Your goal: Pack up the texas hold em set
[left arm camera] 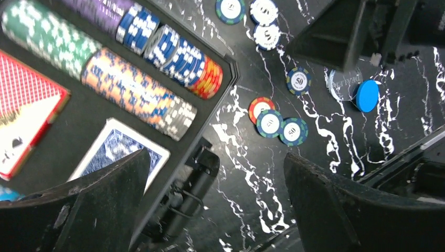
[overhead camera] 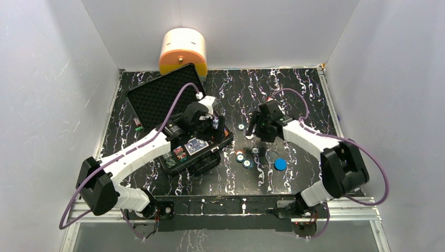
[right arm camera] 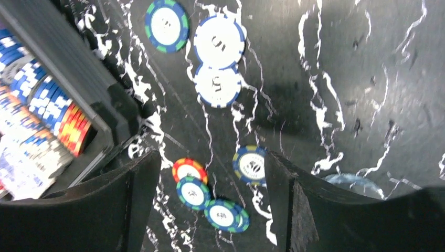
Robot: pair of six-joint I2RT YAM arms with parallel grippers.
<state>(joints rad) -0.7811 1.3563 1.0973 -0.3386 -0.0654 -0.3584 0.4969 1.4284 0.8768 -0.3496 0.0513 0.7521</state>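
White left arm over briefcase, jaws apart

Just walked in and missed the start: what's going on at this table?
A two-armed robot is tidying away poker gear. The open black case holds rows of chips, a red deck and a blue deck. The left pincer hangs open and empty above the case's edge. The right pincer hangs open over loose chips on the table, near a blue disc.

White walls enclose a black, white-veined table.
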